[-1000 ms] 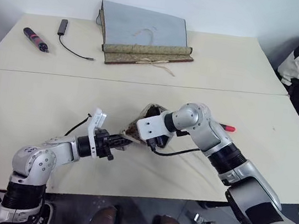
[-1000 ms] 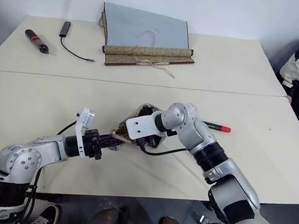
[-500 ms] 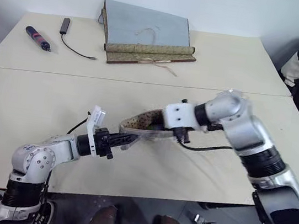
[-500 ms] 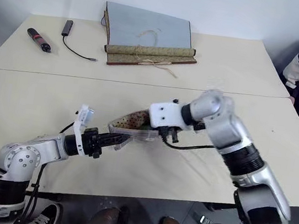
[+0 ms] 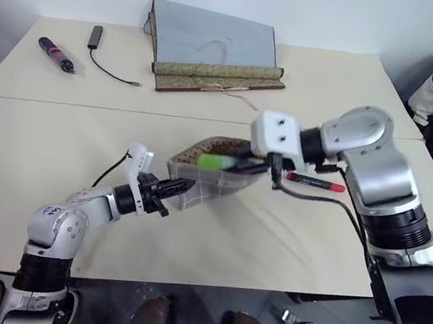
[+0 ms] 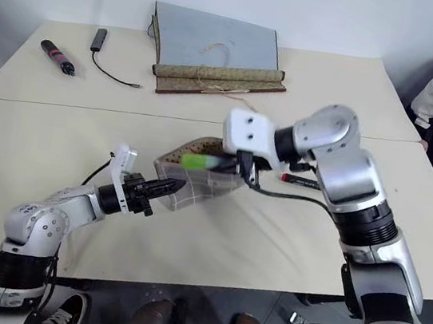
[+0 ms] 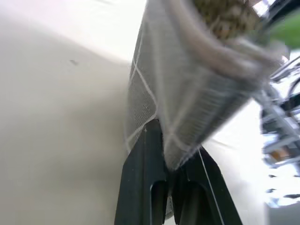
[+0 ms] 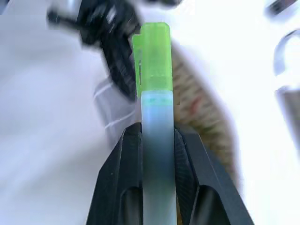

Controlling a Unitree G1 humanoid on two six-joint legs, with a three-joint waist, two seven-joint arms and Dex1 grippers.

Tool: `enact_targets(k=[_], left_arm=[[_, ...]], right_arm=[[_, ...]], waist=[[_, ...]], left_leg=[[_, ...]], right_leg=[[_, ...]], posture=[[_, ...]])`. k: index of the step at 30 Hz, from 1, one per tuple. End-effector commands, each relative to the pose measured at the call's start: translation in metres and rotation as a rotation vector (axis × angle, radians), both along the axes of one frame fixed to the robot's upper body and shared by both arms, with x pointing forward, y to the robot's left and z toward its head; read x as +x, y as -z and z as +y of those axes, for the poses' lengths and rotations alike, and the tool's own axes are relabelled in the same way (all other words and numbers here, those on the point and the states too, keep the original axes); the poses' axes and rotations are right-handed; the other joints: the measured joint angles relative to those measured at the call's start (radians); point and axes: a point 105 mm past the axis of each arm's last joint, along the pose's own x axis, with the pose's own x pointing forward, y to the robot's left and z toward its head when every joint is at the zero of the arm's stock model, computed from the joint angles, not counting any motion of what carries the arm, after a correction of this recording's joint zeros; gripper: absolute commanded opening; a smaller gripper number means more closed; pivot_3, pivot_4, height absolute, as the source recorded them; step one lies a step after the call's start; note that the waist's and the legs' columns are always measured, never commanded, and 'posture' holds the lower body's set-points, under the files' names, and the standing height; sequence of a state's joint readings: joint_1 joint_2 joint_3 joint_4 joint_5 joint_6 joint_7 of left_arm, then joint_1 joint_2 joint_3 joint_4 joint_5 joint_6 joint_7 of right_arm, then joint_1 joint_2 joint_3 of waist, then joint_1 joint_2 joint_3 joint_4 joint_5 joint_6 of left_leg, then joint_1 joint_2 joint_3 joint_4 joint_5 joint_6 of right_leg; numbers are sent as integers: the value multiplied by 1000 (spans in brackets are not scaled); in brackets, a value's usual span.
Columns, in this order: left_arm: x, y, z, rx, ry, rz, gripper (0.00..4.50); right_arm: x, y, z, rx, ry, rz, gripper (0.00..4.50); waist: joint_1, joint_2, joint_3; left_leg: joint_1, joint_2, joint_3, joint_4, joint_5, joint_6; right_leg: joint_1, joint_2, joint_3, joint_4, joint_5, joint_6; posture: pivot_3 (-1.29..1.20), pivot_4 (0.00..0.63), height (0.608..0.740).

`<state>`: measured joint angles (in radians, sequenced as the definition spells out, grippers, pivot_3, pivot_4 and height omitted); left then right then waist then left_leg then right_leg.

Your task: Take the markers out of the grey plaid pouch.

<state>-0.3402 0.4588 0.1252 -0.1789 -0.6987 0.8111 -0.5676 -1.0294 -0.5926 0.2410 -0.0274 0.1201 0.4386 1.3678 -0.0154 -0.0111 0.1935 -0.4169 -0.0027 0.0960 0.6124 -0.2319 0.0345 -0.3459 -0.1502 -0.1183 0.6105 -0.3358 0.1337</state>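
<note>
We see the grey plaid fabric pouch (image 5: 212, 179) gaping open, lifted; bright green marker (image 5: 218, 162) above its mouth, slim red marker (image 5: 314, 181) lying flat at three o'clock.

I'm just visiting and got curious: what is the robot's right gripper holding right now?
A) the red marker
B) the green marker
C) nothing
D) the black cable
B: the right gripper is shut on the green marker, whose capped end sticks out past the fingertips, above the open grey plaid pouch; the red marker lies on the table.
</note>
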Motion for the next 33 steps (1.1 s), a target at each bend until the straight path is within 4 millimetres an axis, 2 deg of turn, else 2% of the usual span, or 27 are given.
enact_targets(k=[1,3,6,7,9,10,11,12,14,15,18,20,21,24,28,30,32,33], left_arm=[[24,-28,35,182,-184,-231,0],[29,-41,48,220,-237,-315,0],[36,-53,63,214,-315,-364,0],[37,-56,72,321,-358,-442,0],[38,-52,83,646,-392,-608,0],[37,-50,84,746,-386,-663,0],[37,-48,85,789,-382,-690,0],[37,-44,88,831,-391,-709,0],[38,-30,99,972,-414,-738,0],[37,-25,99,1011,-404,-755,0],[38,-19,95,971,-418,-729,0],[35,-12,89,948,-369,-716,557],[34,-9,87,935,-352,-706,740],[31,-3,89,924,-342,-676,1730],[26,-4,96,894,-344,-660,2973],[19,-6,96,815,-327,-632,3714],[9,-13,96,703,-314,-620,4335],[1,-14,94,662,-284,-611,4484]], right_arm=[[0,-35,-28,150,57,-11,494],[4,-34,-43,150,121,3,494],[8,-16,-63,76,201,14,494],[13,-4,-71,87,250,42,494],[26,46,-96,-48,359,8,494],[29,65,-105,-112,383,-24,494],[30,76,-109,-153,386,-53,494],[30,85,-110,-156,367,-89,494],[29,98,-98,-7,361,-77,494],[28,105,-95,12,355,-87,494],[27,113,-90,37,355,-88,494],[28,117,-87,70,369,-69,494],[25,120,-86,71,360,-44,844],[23,118,-87,78,357,-23,1851],[22,103,-90,173,375,24,3245],[20,92,-92,257,382,73,3990],[16,83,-95,308,384,96,4500],[15,78,-98,339,399,105,4500]], waist=[[9,0,0],[14,0,0],[17,-1,0],[15,-1,0],[15,-4,-1],[15,-5,-2],[14,-5,-2],[14,-4,-1],[13,-2,-1],[8,-2,0],[3,-3,0],[4,-3,0],[5,-3,0],[9,-3,0],[12,-3,0],[12,-3,0],[11,-3,0],[11,-3,0]], left_leg=[[-2,0,0,0,0,0],[-4,0,1,0,0,0],[-6,0,2,0,-1,2],[-6,0,2,0,-1,3],[-6,0,3,-1,-1,3],[-6,0,3,-1,-1,3],[-5,0,5,-2,-1,3],[-5,0,9,-3,-1,4],[-6,0,12,-3,0,7],[-6,0,12,-3,1,8],[-5,3,14,-3,2,8],[-5,4,14,-2,0,5],[-5,4,14,-1,0,4],[-5,4,14,-1,0,4],[-5,4,14,-1,0,4],[-5,4,14,-1,0,4],[-5,5,14,-1,0,4],[-5,6,14,-1,0,5]], right_leg=[[-2,0,-1,0,0,0],[-5,0,-3,0,1,-1],[-5,-1,-7,0,3,0],[-5,-1,-7,-1,3,0],[-5,-1,-8,-1,3,0],[-5,0,-9,-2,3,0],[-5,0,-9,-2,3,0],[-6,-1,-8,-2,3,0],[-10,-2,-5,-2,4,2],[-10,-2,-4,-1,4,2],[-11,0,-3,1,4,1],[-11,0,-3,2,5,1],[-11,-1,-2,2,5,0],[-12,-1,-1,1,5,0],[-13,-1,-1,2,5,0],[-12,-1,-1,2,5,-1],[-12,-2,-1,2,6,-1],[-12,-3,-1,2,6,-2]], posture=[[0,150,740],[0,150,740],[0,150,740],[0,150,740],[0,150,740],[0,150,740],[0,150,740],[0,150,740],[0,150,740],[0,150,740],[0,150,740],[0,150,740],[0,150,740],[0,150,740],[0,150,740],[0,150,740],[0,150,740],[0,150,740]])
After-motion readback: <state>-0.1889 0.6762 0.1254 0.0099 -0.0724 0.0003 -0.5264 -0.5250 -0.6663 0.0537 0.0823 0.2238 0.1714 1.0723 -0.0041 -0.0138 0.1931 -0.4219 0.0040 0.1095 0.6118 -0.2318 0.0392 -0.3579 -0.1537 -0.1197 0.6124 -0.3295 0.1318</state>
